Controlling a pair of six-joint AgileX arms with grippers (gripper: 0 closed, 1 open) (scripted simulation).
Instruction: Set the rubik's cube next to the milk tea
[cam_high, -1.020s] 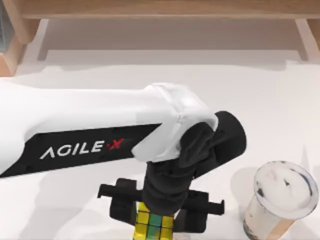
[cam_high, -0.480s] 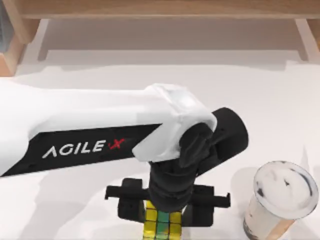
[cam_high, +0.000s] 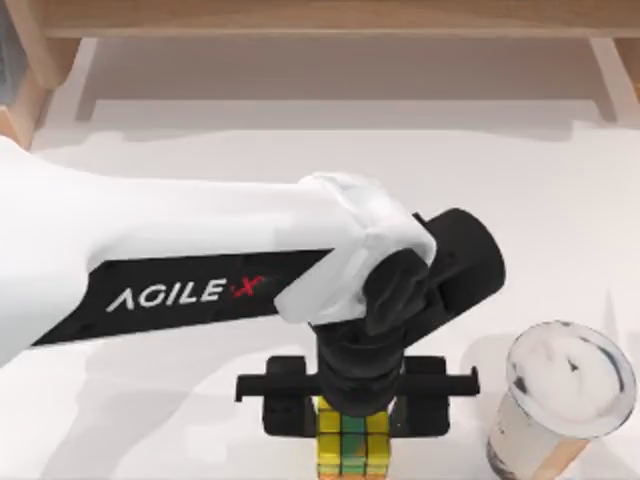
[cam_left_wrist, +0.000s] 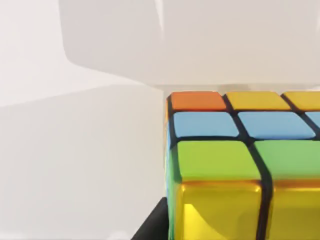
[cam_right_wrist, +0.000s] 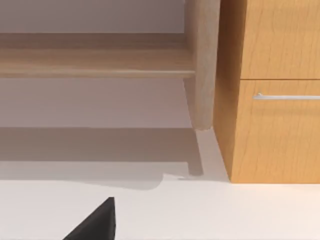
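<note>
The rubik's cube (cam_high: 352, 452), with yellow, green and orange squares on a dark grid, sits near the table's front edge under my left arm's black wrist. My left gripper (cam_high: 352, 440) is shut on it from above. In the left wrist view the rubik's cube (cam_left_wrist: 240, 165) is very close, showing orange, blue, green and yellow squares over the white table. The milk tea (cam_high: 565, 395), a clear cup of light brown drink with a whitish sealed top, stands upright to the cube's right, a gap apart. My right gripper (cam_right_wrist: 95, 224) is parked away from both, facing wooden furniture.
A wooden shelf frame (cam_high: 320, 20) runs along the back of the white table (cam_high: 520, 200). In the right wrist view a wooden post (cam_right_wrist: 202, 65) stands beside a cabinet (cam_right_wrist: 270, 130) with a metal drawer handle (cam_right_wrist: 285, 96).
My left arm has carried the rubik's cube to the right, closing part of the gap to the milk tea. The cup has not moved.
</note>
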